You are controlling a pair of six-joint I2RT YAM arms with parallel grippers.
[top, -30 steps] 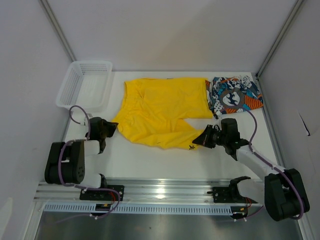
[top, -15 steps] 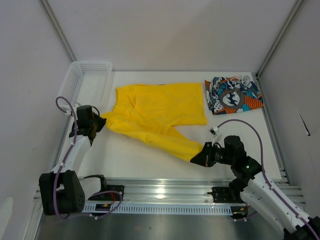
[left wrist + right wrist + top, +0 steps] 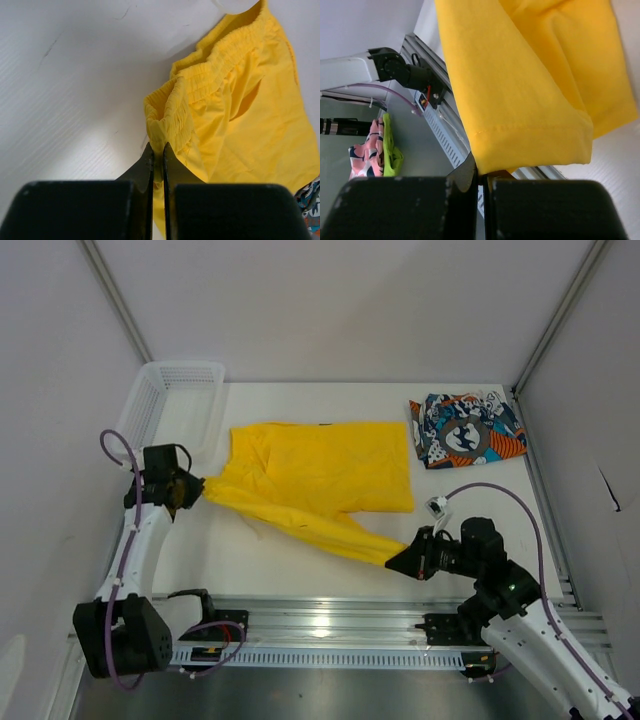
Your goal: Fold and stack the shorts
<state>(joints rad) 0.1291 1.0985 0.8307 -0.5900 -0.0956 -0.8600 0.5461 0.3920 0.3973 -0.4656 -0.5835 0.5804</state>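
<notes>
Two arms reach out over the white table [image 3: 480, 510] in the top view. The left arm runs up the left edge, and the left gripper [image 3: 190, 490], at 9 o'clock on the table, is closed on a corner of the yellow shorts [image 3: 320, 470]. The right arm leans in from 5 o'clock. The right gripper [image 3: 403, 562] points left and is clamped on the end of one leg. The yellow shorts lie at the table's centre, the held leg drawn out as a long strip towards 5 o'clock. The printed shorts [image 3: 465, 430] lie folded at 2 o'clock, just apart from the yellow pair. A white mesh basket [image 3: 170, 405] sits at 10 o'clock.

In the left wrist view, the left gripper [image 3: 156, 150] has its jaws pinched nearly together on the gathered elastic waistband of the yellow shorts [image 3: 240, 115], which fan out wrinkled towards 2 o'clock. A sliver of the printed shorts [image 3: 311, 199] shows at 4 o'clock.

In the right wrist view, the right gripper [image 3: 481, 172] has its jaws closed on the stitched hem of the yellow shorts [image 3: 520, 85], whose folded cloth rises towards 12 o'clock.
</notes>
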